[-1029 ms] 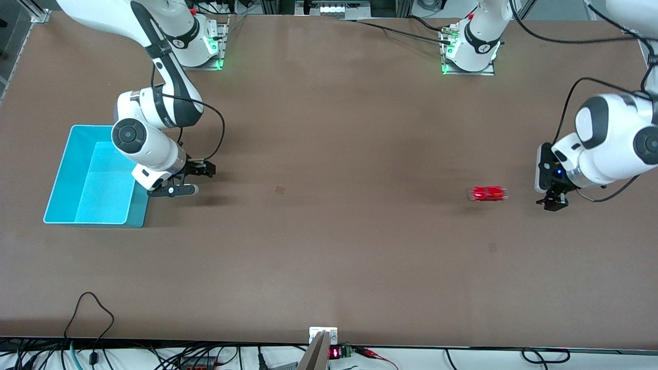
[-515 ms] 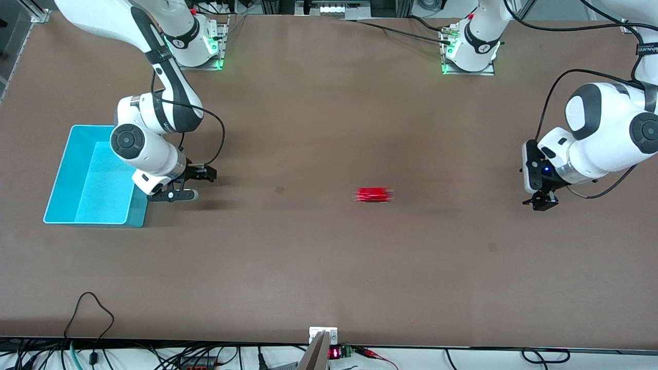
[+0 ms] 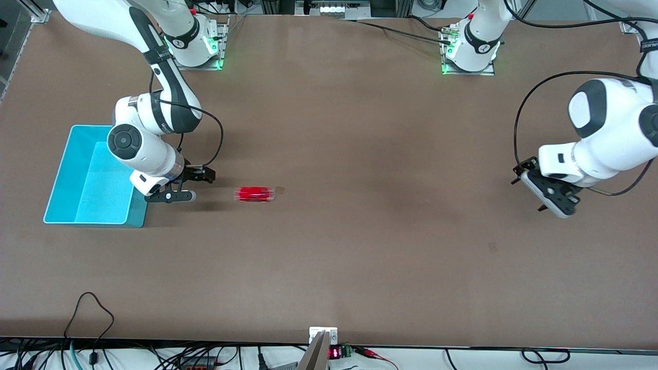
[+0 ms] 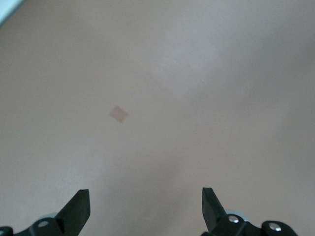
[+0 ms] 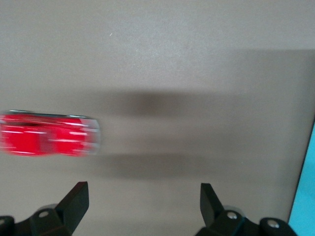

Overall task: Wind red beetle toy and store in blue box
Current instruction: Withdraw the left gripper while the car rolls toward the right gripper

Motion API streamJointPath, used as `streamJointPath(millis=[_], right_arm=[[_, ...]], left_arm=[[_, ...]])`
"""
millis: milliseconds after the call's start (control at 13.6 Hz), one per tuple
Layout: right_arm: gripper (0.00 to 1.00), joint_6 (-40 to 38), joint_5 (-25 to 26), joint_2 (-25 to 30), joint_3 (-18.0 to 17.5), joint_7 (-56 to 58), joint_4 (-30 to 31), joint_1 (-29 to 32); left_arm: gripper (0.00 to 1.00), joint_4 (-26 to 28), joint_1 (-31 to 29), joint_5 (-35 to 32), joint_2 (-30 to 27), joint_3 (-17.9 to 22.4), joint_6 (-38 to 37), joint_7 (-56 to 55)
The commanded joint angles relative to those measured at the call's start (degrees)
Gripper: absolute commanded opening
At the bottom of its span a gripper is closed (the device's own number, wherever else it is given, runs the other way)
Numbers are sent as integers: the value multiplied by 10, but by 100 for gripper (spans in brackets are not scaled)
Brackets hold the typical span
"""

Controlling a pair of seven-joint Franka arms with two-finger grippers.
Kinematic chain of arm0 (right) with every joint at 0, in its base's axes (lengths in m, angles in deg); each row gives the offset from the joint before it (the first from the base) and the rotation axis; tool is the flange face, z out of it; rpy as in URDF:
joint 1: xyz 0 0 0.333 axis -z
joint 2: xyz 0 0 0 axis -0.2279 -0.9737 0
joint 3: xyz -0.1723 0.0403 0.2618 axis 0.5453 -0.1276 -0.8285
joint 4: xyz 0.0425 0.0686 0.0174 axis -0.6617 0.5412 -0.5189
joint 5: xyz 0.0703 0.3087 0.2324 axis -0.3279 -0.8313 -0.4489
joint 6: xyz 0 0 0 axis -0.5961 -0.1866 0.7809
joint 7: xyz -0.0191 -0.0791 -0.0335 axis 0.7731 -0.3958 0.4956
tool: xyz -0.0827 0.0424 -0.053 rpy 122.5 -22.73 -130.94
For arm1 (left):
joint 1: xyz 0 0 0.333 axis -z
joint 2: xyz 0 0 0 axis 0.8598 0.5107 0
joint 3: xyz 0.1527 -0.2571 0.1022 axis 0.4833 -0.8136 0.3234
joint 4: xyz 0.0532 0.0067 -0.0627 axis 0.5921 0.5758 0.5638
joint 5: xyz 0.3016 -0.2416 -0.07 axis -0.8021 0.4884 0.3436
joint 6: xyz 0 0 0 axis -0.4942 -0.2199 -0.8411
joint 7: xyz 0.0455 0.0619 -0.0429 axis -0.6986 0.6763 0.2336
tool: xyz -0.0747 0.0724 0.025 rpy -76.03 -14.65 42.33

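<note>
The red beetle toy (image 3: 254,194) is on the table, motion-blurred, a short way from my right gripper (image 3: 194,185) toward the left arm's end. In the right wrist view the toy (image 5: 49,135) lies ahead of the open fingers (image 5: 76,201) and to one side, touching neither. The right gripper (image 5: 144,201) holds nothing and hovers low beside the blue box (image 3: 85,223), whose wall edge (image 5: 306,196) shows in that view. My left gripper (image 4: 146,204) is open and empty over bare table at the left arm's end, far from the toy.
A small square mark (image 3: 279,190) sits on the brown tabletop just beside the toy; another shows in the left wrist view as a faint patch (image 4: 118,114). Cables and a small device (image 3: 324,341) line the table's edge nearest the front camera.
The toy has rolled across the table from the left arm's end to just short of the right gripper. The left hand has turned and shifted slightly. The right arm barely moved.
</note>
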Motion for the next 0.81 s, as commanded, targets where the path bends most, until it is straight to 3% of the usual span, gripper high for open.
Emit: streamJointPath(millis=[0,221,441,735], right_arm=[[100,-9,-8,0,-2,3,-9,13],[100,-9,-8,0,-1,12,-18,20],[100,-9,-7,0,-1,32,-25,20],[100,-13,-7,1,-1,156,-32,40]], left_arm=[[100,-27,0,6,-16,7,-19,-123],[100,-92,1,0,-17,9,-109,-246],[100,-106,1,5,-26,19,-122,-358],[100,-139,29,5,-31,42,-172,-445]])
